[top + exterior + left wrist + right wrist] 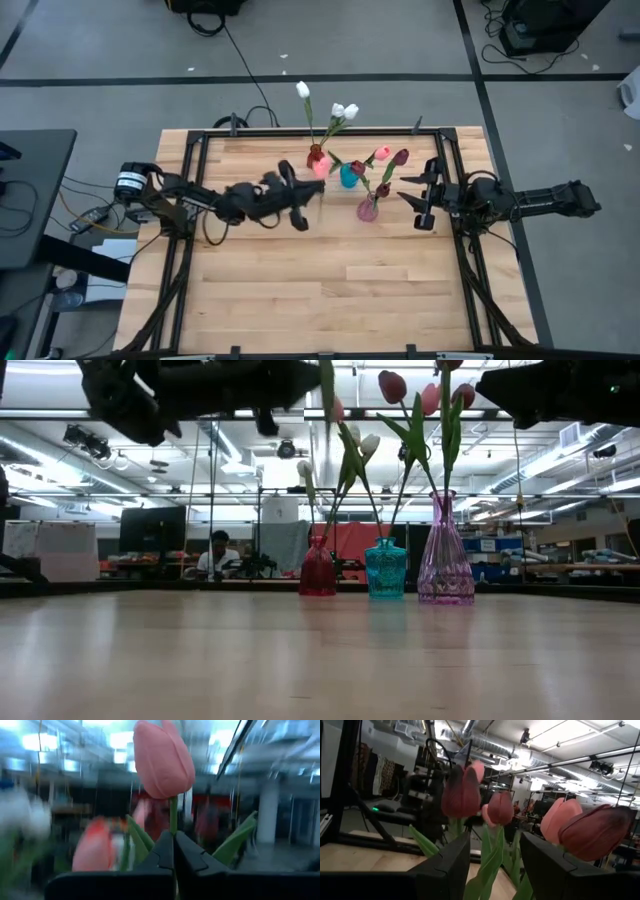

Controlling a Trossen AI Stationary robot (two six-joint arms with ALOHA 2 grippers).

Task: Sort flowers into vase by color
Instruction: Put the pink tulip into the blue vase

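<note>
Three small vases stand in a row at the table's far middle: a red vase (pixel 316 156) with white flowers (pixel 344 111), a teal vase (pixel 348 177) with a pink head, and a purple vase (pixel 367 209) with maroon heads (pixel 401 157). My left gripper (pixel 301 196) is raised just left of the vases, shut on a pink tulip (pixel 162 757). At the right of the vases my right gripper (pixel 425 206) stands open, its fingers (pixel 447 867) empty and facing the maroon flowers (pixel 461 792). My left gripper pinches the pink tulip's green stem (pixel 173 817) between its two fingers, just below the head. The fingers lie across the stem. The tulip is lifted clear of the table, its head (pixel 321 167) beyond the fingertips near the red vase; the lower stem hangs below the fingers.
The vases (pixel 384 568) stand close together with stems and leaves crossing above them. The wooden tabletop (pixel 330 290) lies bare toward the near edge. A black frame (pixel 190 240) runs along the table's sides. A person sits far off in the room beyond (pixel 218 552).
</note>
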